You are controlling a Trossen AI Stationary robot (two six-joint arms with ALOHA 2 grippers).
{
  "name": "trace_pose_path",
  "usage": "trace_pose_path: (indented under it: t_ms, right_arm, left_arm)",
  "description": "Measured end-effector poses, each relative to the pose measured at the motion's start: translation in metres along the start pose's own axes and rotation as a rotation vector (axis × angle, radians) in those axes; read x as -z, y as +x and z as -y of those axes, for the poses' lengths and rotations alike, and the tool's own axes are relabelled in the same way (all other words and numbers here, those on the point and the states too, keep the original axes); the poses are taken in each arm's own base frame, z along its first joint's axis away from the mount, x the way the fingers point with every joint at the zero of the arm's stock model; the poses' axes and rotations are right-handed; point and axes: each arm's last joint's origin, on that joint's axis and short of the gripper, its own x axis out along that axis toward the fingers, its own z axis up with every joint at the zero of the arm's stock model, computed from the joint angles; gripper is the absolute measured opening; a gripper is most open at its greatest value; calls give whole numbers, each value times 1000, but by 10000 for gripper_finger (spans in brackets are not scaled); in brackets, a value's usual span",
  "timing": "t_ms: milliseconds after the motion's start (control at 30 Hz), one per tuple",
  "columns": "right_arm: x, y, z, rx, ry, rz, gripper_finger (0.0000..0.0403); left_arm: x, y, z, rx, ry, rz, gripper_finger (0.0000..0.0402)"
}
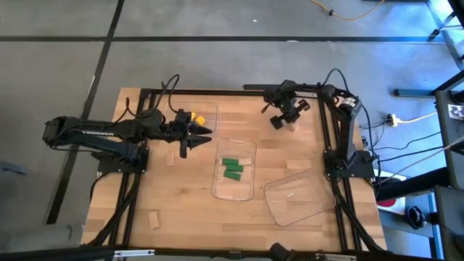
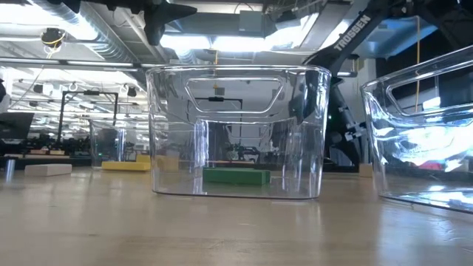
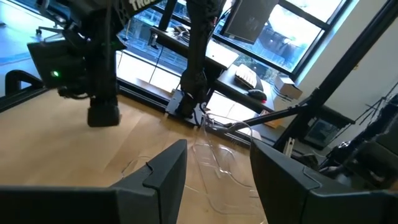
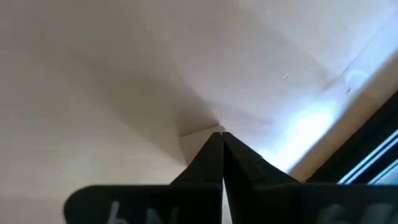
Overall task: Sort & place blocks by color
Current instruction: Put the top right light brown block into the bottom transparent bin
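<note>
Left gripper (image 1: 194, 138): fingers spread, empty, beside yellow blocks (image 1: 199, 118). Right gripper (image 1: 284, 116): fingers closed, empty. Middle tray (image 1: 217, 185): green blocks (image 1: 232, 168).

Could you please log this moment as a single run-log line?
left gripper: open, empty, beside yellow blocks | right gripper: shut, down at small plain wooden block | green blocks: inside clear plastic tray
</note>
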Motion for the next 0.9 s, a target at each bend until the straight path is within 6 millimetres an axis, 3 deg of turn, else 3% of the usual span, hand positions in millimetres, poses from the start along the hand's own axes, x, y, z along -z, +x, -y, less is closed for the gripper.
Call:
trace_pose_path:
  t_ms: [267,500,700,900]
  right_arm:
    - [29,-3,-21,51,-105,-14,0]
    - [91,6,-8,12,-37,51,0]
    - [136,-27,5,-162,-4,314,4]
    - [188,-55,36,-282,-41,405,31]
  left_arm:
    - [0,0,-1,-22,-19,11,169]
    - [0,0,-1,-22,-25,11,169]
    - [-1,0,-2,-58,-25,29,169]
    - [-1,0,-2,-61,-25,30,169]
